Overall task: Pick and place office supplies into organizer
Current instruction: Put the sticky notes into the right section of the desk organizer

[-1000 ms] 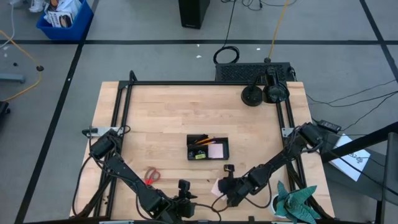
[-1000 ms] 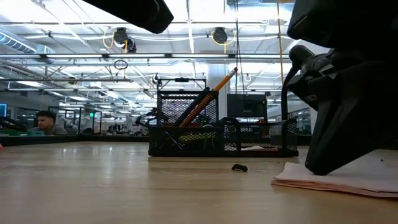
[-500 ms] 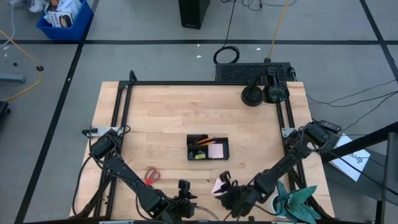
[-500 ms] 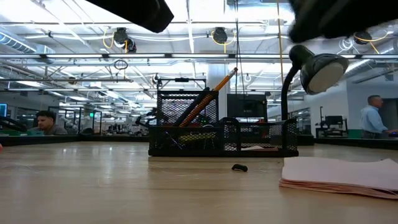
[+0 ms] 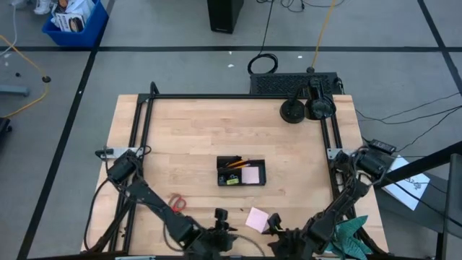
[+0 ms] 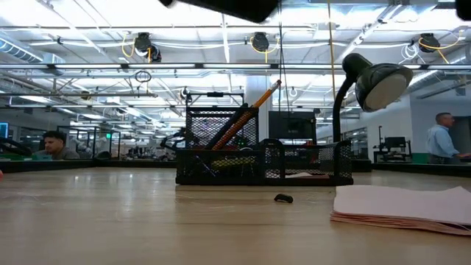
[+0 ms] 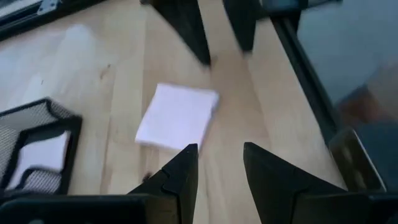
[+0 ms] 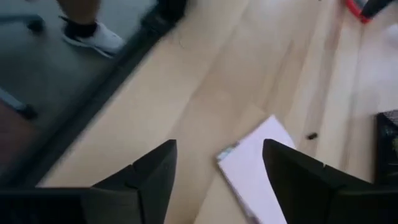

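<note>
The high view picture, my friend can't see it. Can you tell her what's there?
A wooden table seen from above has a small black organizer in the middle. A pink sticky-note pad lies loose near the front edge, between the left hand and the open right hand. Red-handled scissors lie front-left.

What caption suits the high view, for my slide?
Pink square sticky-note pad lies on the wooden table, short of the black mesh organizer.

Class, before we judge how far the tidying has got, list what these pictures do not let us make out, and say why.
- Organizer contents: high view too small to count pens and pencils; low view mesh hides the compartments.
- Scissors: high view, partly covered by the left arm.
- Small dark item: low view, too small to identify.
- Pink sticky-note pad: blurred in both wrist views.
</note>
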Robot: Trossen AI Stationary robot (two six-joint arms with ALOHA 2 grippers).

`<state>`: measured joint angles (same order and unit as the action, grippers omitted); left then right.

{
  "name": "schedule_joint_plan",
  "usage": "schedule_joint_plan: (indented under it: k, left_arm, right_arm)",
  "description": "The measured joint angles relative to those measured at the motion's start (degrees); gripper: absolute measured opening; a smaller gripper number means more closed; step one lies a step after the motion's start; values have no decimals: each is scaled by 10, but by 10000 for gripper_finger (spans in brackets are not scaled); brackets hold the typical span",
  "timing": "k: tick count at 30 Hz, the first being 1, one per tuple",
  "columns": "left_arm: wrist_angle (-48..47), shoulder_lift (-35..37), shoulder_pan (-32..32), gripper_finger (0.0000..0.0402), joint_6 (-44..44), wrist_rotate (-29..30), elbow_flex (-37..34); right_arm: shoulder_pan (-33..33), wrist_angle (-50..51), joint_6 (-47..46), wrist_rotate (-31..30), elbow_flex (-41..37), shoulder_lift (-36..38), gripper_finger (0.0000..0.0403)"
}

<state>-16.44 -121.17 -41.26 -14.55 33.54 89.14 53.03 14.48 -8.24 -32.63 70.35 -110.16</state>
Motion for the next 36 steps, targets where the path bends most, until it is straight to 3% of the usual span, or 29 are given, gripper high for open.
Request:
schedule_joint_plan:
  k: [9, 17, 29, 36]
  left_arm:
    - [34, -54, 55, 136, -63, -55, -1]
    - [35, -57, 72, 136, -83, -51, -1]
    - [73, -84, 96, 136, -73, -107, -1]
    - [74, -89, 99, 136, -72, -110, -1]
  right_arm:
    - [5, 3, 49, -112, 0, -59, 235]
    - [3, -3, 71, -117, 3, -83, 234]
    - [-6, 1, 77, -105, 2, -97, 187]
    - [-8, 26, 73, -94, 1, -98, 176]
